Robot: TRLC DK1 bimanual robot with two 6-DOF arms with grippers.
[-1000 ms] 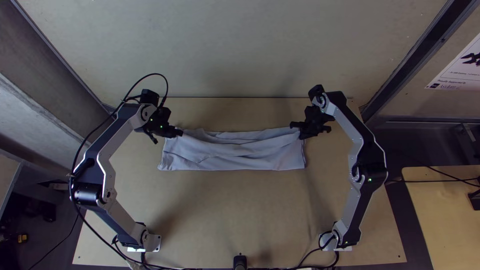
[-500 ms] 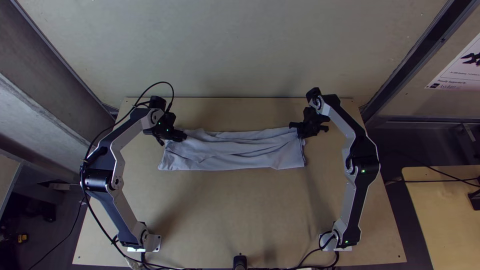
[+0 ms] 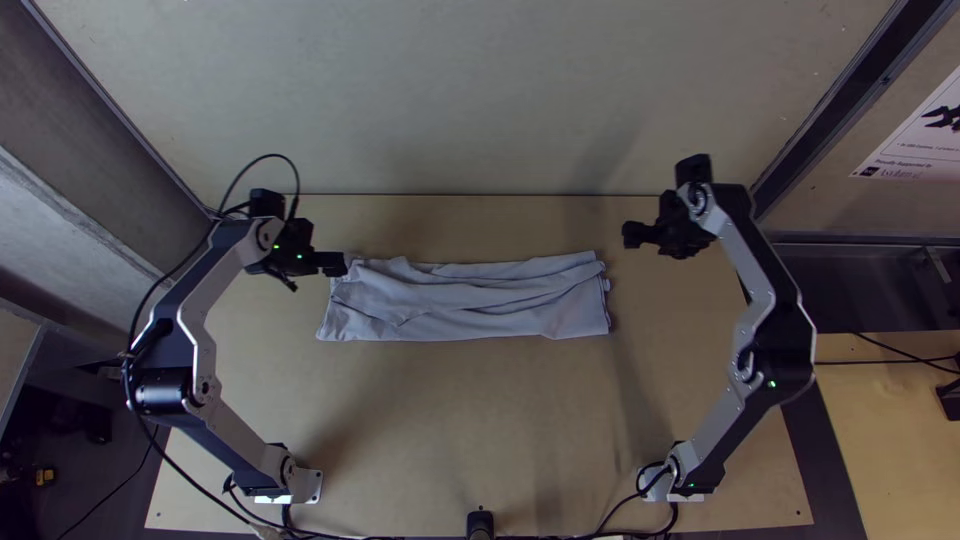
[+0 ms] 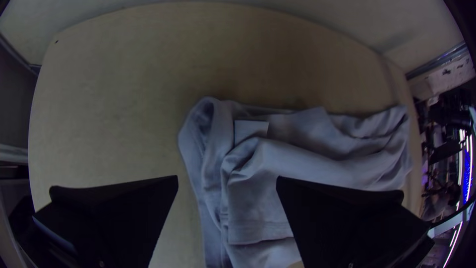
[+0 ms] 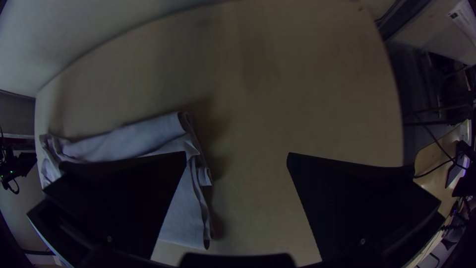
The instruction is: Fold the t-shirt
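The t-shirt [image 3: 470, 308] lies on the table [image 3: 480, 430] between the left arm [image 3: 235, 437] and right arm [image 3: 788, 345], toward the far edge.

"What's your surface [image 3: 480, 430] like?"

"Light wood. I see the grey t-shirt [image 3: 470, 315] lying across its far half, folded into a long strip, wrinkled on top."

"And the near edge?"

"I have the left arm's base [image 3: 300, 484] and right arm's base [image 3: 660, 484] there, well apart."

Left arm [image 3: 214, 270], right arm [image 3: 762, 265] bent; left tool [image 3: 316, 274], right tool [image 3: 660, 243] both spread wide.
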